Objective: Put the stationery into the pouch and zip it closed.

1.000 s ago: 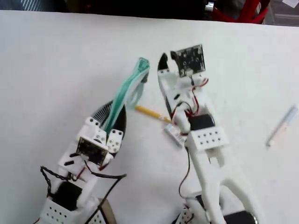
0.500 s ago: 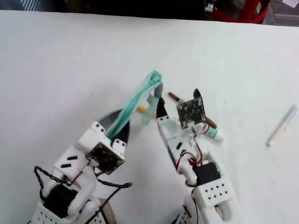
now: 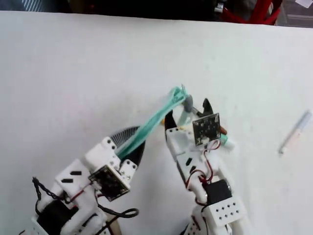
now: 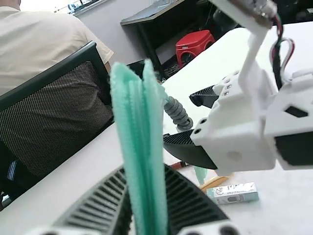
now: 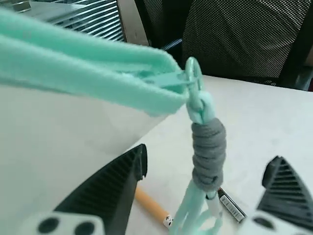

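Note:
A flat teal mesh pouch (image 3: 151,122) hangs stretched above the table, and my left gripper (image 3: 129,145) is shut on its lower end. From the left wrist view the pouch (image 4: 139,147) rises edge-on out of my left gripper (image 4: 146,210). Its zipper pull (image 5: 193,81) carries a grey knot (image 5: 208,152) and a teal tassel. My right gripper (image 5: 198,196) is open, one finger on each side of that tassel, apart from it. In the high view the right gripper (image 3: 188,111) sits at the pouch's far tip. A yellow pencil (image 5: 151,205) and a dark pen (image 5: 230,205) lie below.
A pale pen (image 3: 295,132) lies alone at the right of the white table (image 3: 73,63). A small white boxed item (image 4: 232,192) lies beside the pencil (image 4: 215,182) under the right arm. Black mesh chairs (image 5: 234,34) and a seated person stand beyond the table's far edge.
The left arm has swung the pouch's tip to the right and drawn back toward the near edge. The right arm pulled back and brought its open fingers around the zipper tassel.

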{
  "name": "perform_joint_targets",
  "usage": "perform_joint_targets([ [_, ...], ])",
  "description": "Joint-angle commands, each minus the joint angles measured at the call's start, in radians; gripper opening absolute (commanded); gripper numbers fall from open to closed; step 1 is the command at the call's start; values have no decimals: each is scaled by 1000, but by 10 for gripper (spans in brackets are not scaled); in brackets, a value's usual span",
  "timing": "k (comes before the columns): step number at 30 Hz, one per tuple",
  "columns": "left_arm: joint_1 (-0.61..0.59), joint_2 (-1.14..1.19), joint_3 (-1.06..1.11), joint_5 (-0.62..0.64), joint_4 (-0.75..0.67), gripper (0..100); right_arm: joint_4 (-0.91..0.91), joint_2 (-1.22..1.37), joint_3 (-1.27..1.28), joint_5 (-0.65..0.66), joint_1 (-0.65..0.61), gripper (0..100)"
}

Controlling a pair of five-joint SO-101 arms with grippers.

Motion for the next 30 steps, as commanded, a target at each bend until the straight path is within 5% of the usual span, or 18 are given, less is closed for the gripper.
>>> perform_joint_targets([
  [1, 31, 2, -51, -3, 3, 23, -76, -12, 12, -6, 42, 369],
  [9, 33, 2, -54, -2, 23, 23, -143, -12, 40, -6, 71, 365],
  [16, 33, 2, -54, -2, 23, 23, -143, -18, 38, 44, 67, 170],
  [24, 33, 2, -49, -2, 23, 23, -145, -15, 40, 149, 5, 142],
  [30, 33, 2, -49, -2, 26, 23, -179, -12, 40, 253, 8, 23],
])
